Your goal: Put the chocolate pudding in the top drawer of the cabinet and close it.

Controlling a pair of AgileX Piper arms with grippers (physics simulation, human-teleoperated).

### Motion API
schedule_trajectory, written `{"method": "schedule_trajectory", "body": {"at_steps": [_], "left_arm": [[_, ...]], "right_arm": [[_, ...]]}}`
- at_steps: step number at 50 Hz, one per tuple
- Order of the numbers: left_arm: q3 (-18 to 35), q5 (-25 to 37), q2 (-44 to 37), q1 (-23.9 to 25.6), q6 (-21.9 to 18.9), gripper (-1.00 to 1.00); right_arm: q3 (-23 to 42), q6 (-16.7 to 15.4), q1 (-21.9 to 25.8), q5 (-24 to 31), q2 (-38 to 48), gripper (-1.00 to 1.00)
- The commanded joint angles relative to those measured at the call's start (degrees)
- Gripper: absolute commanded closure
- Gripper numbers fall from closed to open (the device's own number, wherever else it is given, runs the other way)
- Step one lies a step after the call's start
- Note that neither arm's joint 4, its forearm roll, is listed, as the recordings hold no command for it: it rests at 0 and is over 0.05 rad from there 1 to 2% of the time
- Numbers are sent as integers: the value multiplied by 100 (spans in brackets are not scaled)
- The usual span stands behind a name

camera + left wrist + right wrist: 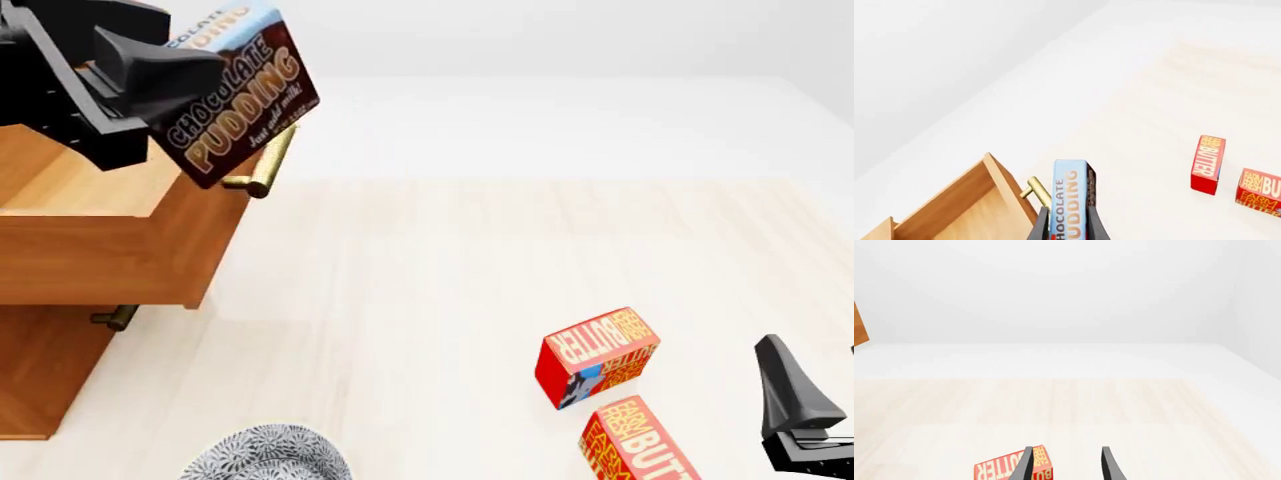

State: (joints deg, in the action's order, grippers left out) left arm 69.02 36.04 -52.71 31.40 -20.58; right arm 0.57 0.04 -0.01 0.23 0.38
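Left tool (200,95) holds the chocolate pudding (240,95) tight between its two fingers, up in the air and tilted, right by the front of the top drawer (100,240), which stands pulled open on the cabinet (47,370). We think the box hangs partly over the drawer's front edge and its brass handle (263,165), not over the open inside yet. If we let go now, the box could hit that edge or the handle and fall to the table (427,280). We need to go a bit further over the hollow part. Room there looks wide. Our right tool (1066,465) sits low and well away, fingers apart with nothing between them, just beside two butter boxes (598,358), so nothing blocks us. A patterned bowl (263,455) sits near the cabinet's foot, well below our path
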Motion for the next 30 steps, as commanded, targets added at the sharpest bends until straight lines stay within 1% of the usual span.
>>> {"method": "schedule_trajectory", "body": {"at_steps": [1, 5, 7, 10, 13, 18, 19, 21, 30], "left_arm": [[185, 198, 129, -262, -209, 100], [142, 183, 164, -350, -211, 100], [58, 121, 218, -495, -307, 100], [89, 155, 193, -457, -240, 100], [58, 154, 257, -590, -353, 100], [-42, 97, 297, -694, -355, 100], [-37, 114, 288, -701, -299, 100], [-108, 62, 333, -804, -391, 100], [-137, -7, 323, -1013, -388, 100]], "right_arm": [[0, 0, 0, 0, -1, -100], [0, -1, -1, 0, 0, -100], [0, 0, 0, 0, 0, -100], [0, 2, -1, 0, -1, -100], [0, -1, 1, 0, 0, -100], [0, 1, -1, 0, 0, -100], [0, -1, -2, 0, 0, -100], [0, 0, -1, 0, 0, -100], [0, 0, 0, 0, 0, -100]]}}
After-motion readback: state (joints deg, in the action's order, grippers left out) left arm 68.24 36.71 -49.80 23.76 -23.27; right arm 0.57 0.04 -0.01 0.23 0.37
